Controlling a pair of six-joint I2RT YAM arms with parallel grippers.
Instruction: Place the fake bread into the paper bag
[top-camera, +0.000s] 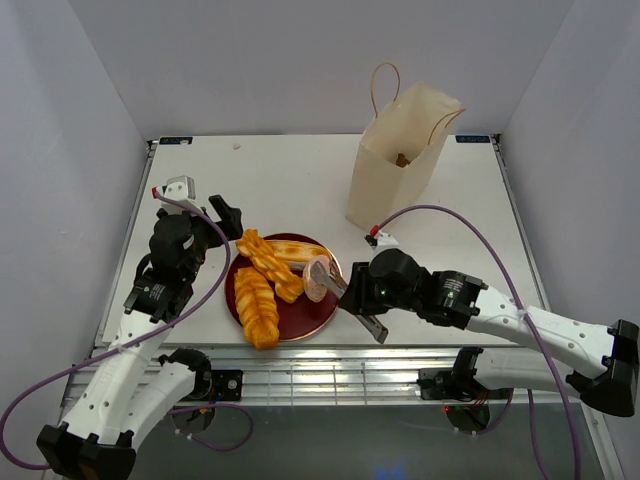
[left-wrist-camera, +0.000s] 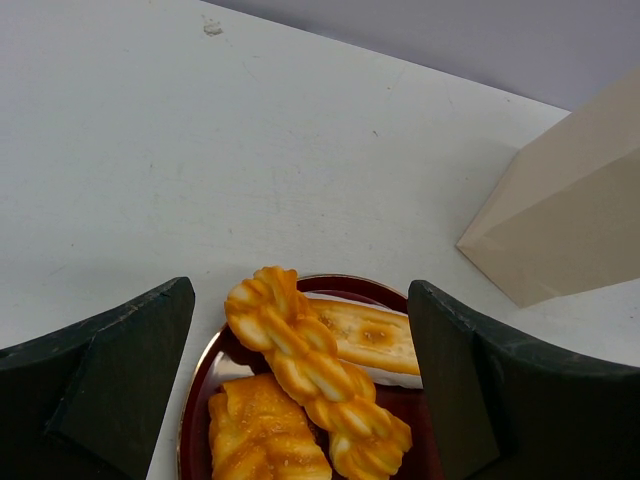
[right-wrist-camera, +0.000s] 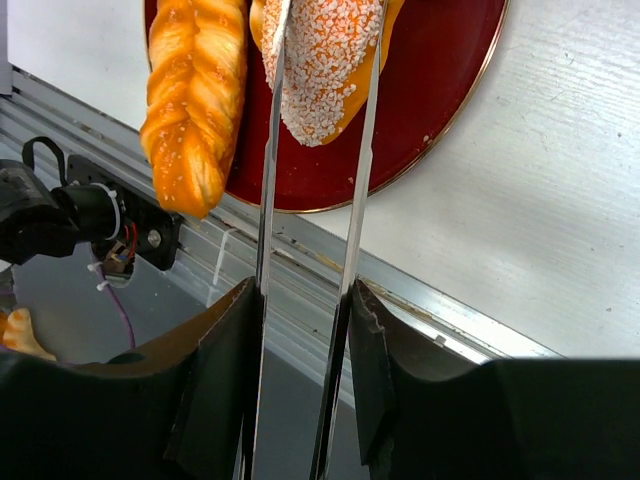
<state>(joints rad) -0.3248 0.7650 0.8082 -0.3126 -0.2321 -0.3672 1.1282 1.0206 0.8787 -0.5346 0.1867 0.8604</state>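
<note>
The right end effector (right-wrist-camera: 305, 375) is pinching metal tongs (right-wrist-camera: 270, 150) whose blades are flanking a sugar-crusted pastry (right-wrist-camera: 325, 70) held tilted above the dark red plate (right-wrist-camera: 440, 90), the left end effector (top-camera: 205, 200) is hanging spread wide just left of the plate, and the paper bag (top-camera: 395, 170) is standing upright on the bench (top-camera: 290, 170) beyond the plate.

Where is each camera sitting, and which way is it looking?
Top camera: above and behind the robot, looking down on the table, red plate and paper bag; left arm and right arm show.
Left wrist: low over the table, facing the plate and bag; the open left gripper shows.
Right wrist: looks along the metal tongs to a sprinkled pastry; the right gripper squeezing them shows.
Shared: both wrist views see the plate and braided bread.
</note>
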